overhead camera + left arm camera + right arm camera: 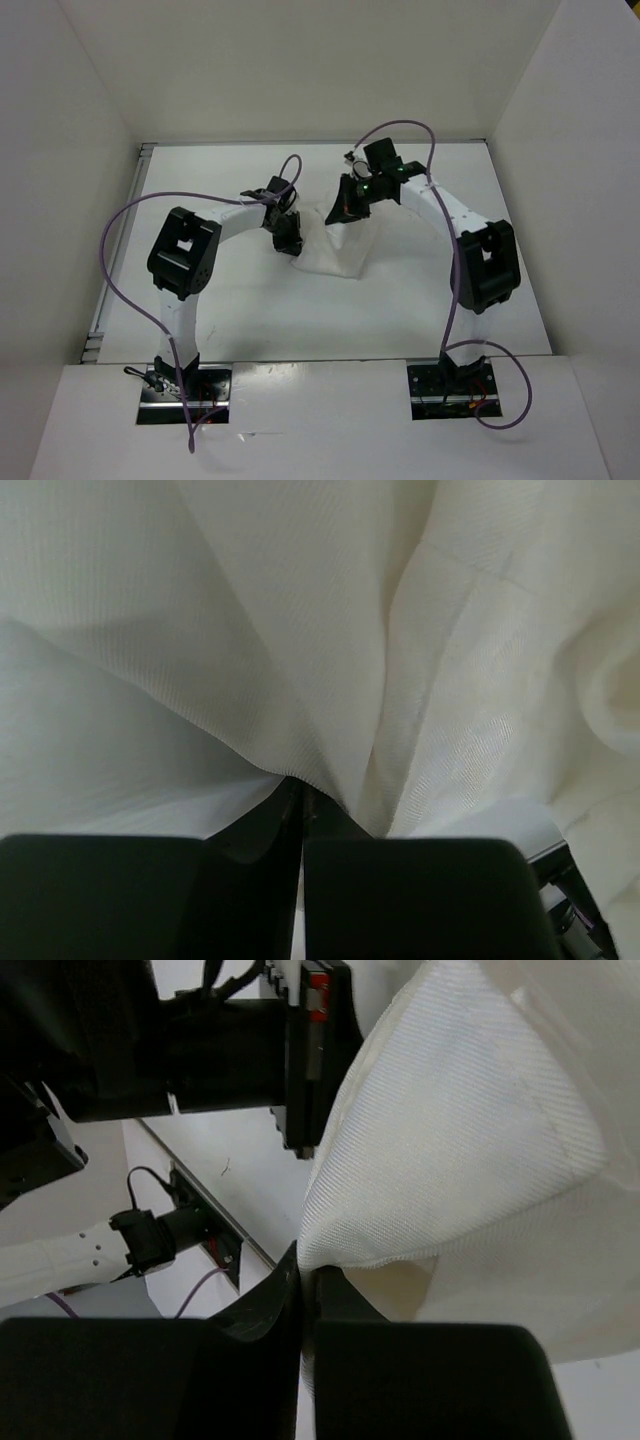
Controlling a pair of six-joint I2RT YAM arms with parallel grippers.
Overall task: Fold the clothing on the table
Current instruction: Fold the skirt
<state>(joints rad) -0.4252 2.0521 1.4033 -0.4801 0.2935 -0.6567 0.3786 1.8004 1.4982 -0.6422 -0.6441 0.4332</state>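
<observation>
My left fingers (262,825) and right fingers (268,1305) each pinch the thin, wrinkled white fabric garment (335,250) over the flat white desk (420,300).

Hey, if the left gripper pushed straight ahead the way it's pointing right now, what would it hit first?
The clothing: the left gripper is shut on a fold of it, and white fabric fills the wrist view straight ahead. Whatever lies behind the fabric is hidden.
</observation>
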